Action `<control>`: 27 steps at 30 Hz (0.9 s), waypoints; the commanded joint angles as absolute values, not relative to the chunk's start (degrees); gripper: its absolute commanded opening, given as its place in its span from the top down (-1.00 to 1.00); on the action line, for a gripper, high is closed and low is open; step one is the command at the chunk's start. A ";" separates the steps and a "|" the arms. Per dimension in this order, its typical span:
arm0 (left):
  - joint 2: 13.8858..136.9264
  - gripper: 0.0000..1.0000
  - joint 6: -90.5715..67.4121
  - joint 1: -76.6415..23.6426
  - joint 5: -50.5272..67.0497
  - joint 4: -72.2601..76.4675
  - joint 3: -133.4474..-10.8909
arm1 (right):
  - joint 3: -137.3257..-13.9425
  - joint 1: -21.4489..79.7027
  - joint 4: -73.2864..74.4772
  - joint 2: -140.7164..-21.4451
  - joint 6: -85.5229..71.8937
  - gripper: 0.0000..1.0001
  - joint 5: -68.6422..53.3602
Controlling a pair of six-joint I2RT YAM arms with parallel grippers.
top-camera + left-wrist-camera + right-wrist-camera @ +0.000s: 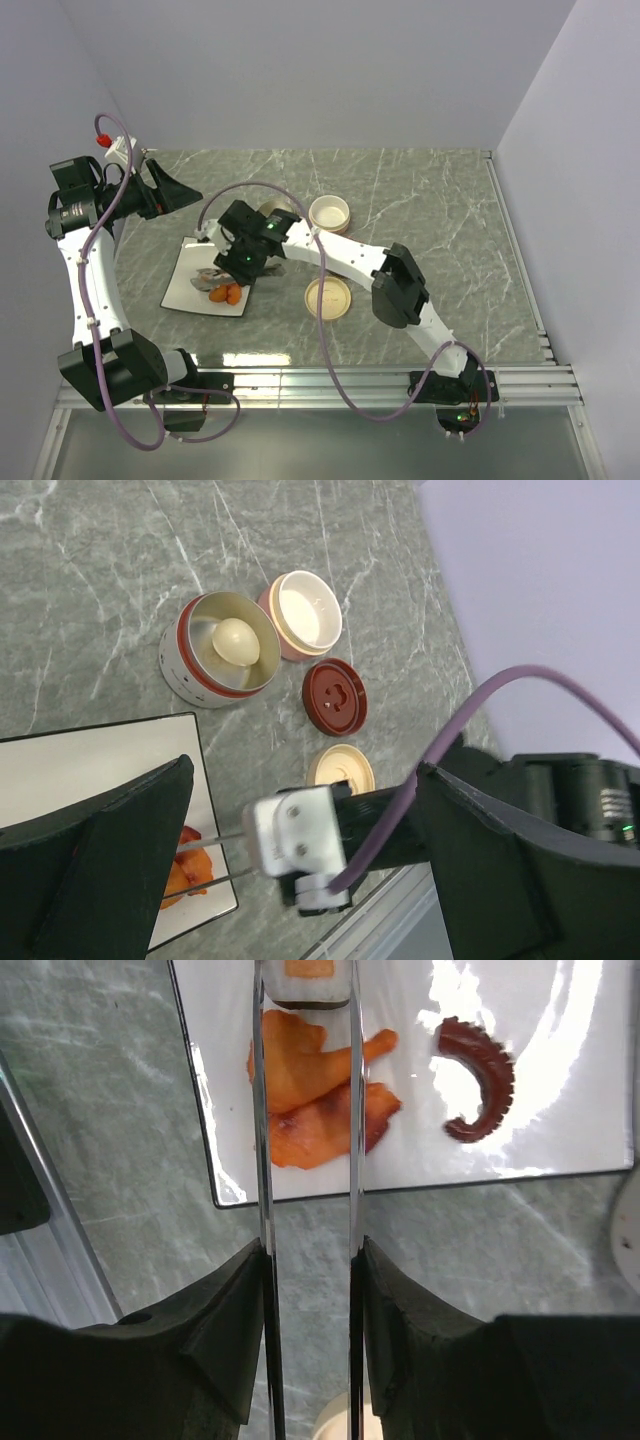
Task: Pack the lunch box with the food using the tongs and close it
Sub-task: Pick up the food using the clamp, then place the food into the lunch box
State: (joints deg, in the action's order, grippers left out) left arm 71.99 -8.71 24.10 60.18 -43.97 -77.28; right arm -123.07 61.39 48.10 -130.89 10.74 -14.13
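Observation:
In the right wrist view my right gripper point(308, 1250) is shut on the tongs point(261, 1140), one fingertip pressing each slim silver arm. The tong tips flank a sushi-roll slice point(310, 982) at the top edge of that view. Orange fried bits point(318, 1100) and a dark red curled piece point(482, 1078) lie on the white plate point(590, 1110). The round steel lunch box point(188, 672) with a red rim holds a white egg-like ball point(236, 640). My left gripper point(305, 772) hangs high above the scene, open and empty. From above, my right gripper point(245, 260) is over the plate point(185, 290).
A cream inner bowl point(305, 613), a dark red lid point(335, 695) and a cream lid point(340, 768) sit on the marble table beside the lunch box. The right arm point(400, 285) stretches across the table's middle. A metal rail point(400, 380) runs along the near edge.

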 commanded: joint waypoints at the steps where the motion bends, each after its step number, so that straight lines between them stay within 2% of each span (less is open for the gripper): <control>1: 70.66 -0.99 -8.96 24.43 61.43 -42.19 -76.73 | -124.63 58.98 46.14 -122.79 9.76 0.11 -13.62; 9: 70.93 -0.99 -9.58 24.43 61.61 -41.75 -76.90 | -124.37 52.74 46.85 -115.86 8.97 0.13 -15.29; 18: 71.02 -0.99 -9.49 24.35 61.79 -41.66 -77.08 | -114.00 41.24 45.18 -107.68 7.38 0.12 -17.05; 27: 70.93 -0.99 -9.23 24.35 61.70 -41.75 -76.90 | -109.07 37.79 43.77 -108.45 6.42 0.12 -19.25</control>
